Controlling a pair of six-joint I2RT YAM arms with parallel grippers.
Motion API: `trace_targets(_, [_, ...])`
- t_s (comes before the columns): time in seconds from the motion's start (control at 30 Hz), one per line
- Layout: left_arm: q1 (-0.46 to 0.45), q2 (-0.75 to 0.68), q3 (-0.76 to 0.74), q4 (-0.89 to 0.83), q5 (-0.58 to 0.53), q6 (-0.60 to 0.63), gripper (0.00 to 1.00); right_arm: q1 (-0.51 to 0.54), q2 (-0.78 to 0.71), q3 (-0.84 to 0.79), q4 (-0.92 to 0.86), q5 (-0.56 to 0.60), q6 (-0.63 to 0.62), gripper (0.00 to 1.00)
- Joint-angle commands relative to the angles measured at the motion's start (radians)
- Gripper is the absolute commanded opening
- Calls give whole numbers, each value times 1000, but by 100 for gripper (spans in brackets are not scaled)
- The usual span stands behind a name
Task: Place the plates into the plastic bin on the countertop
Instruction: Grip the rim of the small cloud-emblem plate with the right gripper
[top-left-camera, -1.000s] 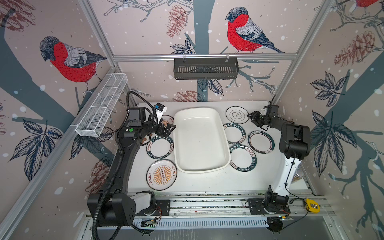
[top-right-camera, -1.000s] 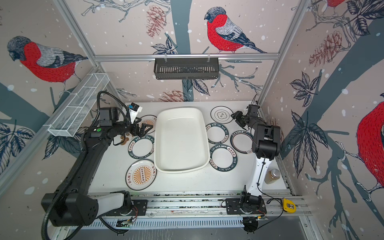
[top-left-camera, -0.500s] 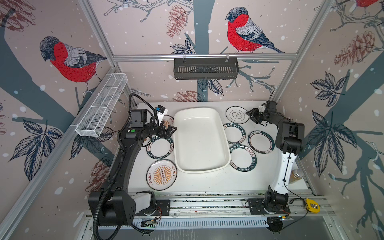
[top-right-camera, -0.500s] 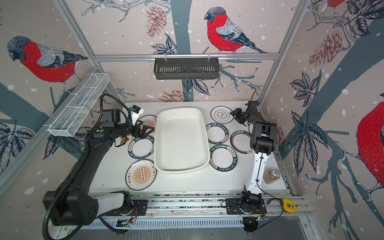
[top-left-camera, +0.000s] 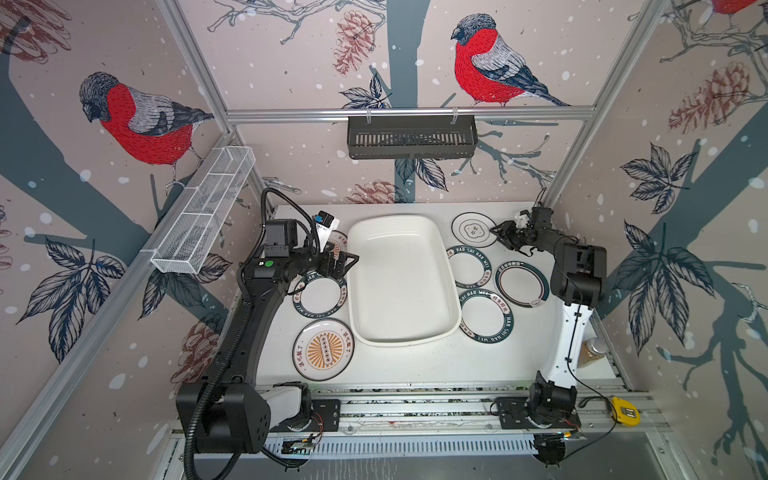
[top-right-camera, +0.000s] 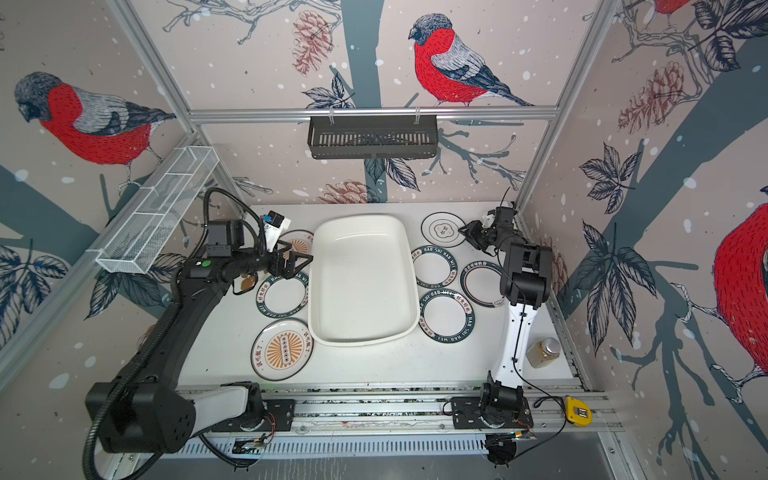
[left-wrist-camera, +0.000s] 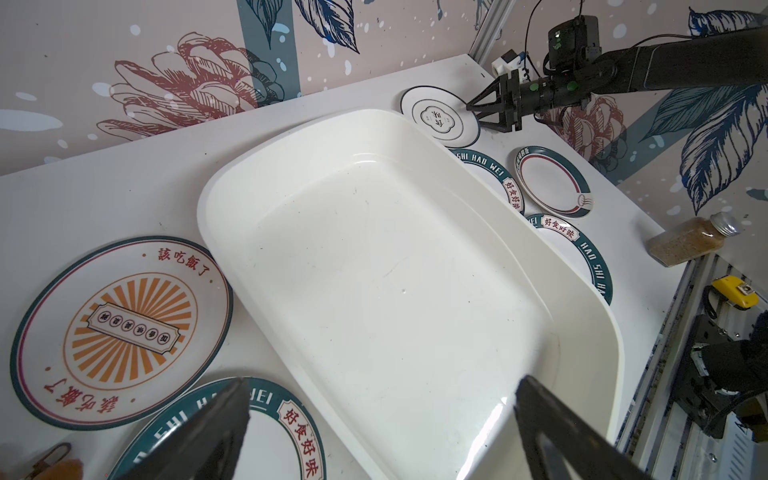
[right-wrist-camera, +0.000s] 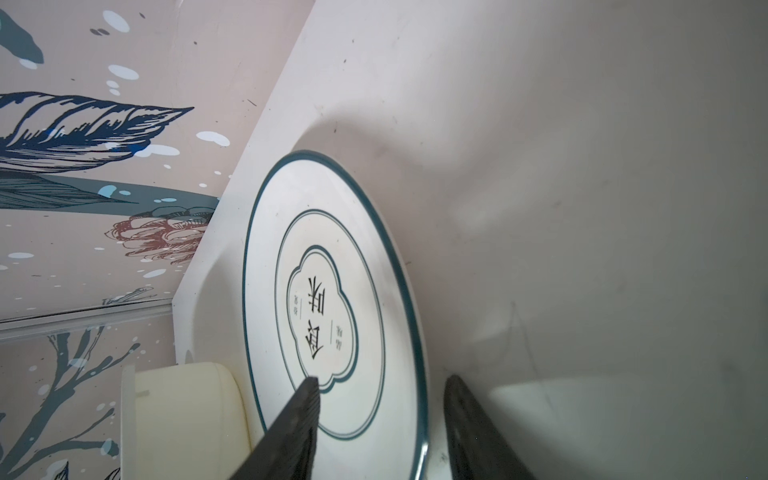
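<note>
Since a second ago the right gripper (top-left-camera: 500, 237) has slid in to the thin-ringed plate (top-left-camera: 471, 228). That plate lies flat on the countertop (top-left-camera: 415, 365), its nearest rim between the part-spread fingers (right-wrist-camera: 291, 428): one is over the plate's face and one is beyond its edge, neither visibly pressing it. Just past the plate from this gripper sits the plastic bin (top-left-camera: 399, 219). Across the bin, the left gripper (top-left-camera: 348, 266), jaws spread wide, hovers at the other long rim above a green-rimmed plate (top-left-camera: 320, 293).

A robot lab cell, mocked up as a kitchen. Bird-print panels (top-left-camera: 145, 120) fill an aluminium frame (top-left-camera: 409, 111). The left arm (top-left-camera: 249, 316) and right arm (top-left-camera: 569, 332) stand on a rail (top-left-camera: 415, 405) along the countertop's (top-left-camera: 415, 365) front edge.
</note>
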Motion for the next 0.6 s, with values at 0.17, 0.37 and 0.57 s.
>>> trace_targets(0.17, [-6, -12, -18, 37, 23, -3, 99, -2, 56, 43, -99, 28, 11, 45])
trace_targets(0.37, [-6, -13, -32, 42, 24, -2, 99, -4, 78, 64, -107, 26, 21, 42])
trace_targets(0.57, [-8, -20, -50, 46, 25, 4, 99, -6, 95, 82, -121, 30, 18, 35])
